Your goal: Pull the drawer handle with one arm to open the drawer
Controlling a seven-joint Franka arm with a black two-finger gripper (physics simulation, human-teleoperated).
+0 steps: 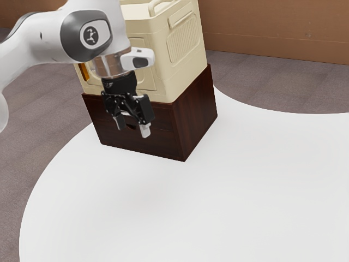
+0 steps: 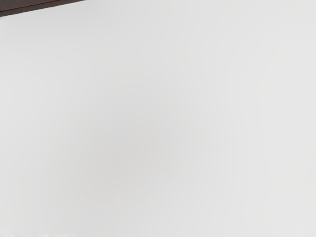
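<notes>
Dark brown wooden drawer front (image 1: 160, 115): looks flush with its cabinet, no gap showing, so the drawer reads as closed.

Near to far. Closest is the smooth white table (image 1: 218, 196) with a curved edge, nothing for you to deal with there. Next, your black two-finger gripper (image 1: 133, 129), right up by the cabinet's front face and pointing down. Its fingers stand apart, one each side of a gap, not clamped on anything. A small dark curved piece (image 1: 131, 126) sits between them in that view, probably the handle; can't tell whether either finger touches it. Behind that, the dark brown boxy wooden cabinet (image 1: 197, 117), over by the table's far edge, toward the exterior view's left. On top of it, a big cream box with rounded corners (image 1: 158, 27). Brown wall (image 1: 272, 24) at the back.

Progress: approach looks mostly done, your hand is at about the drawer front. No opening to count. Left for you: line up on the handle, get a hold or hook behind it, then pull straight out from the cabinet. Likely risk is slipping off, since the handle looks small.
</notes>
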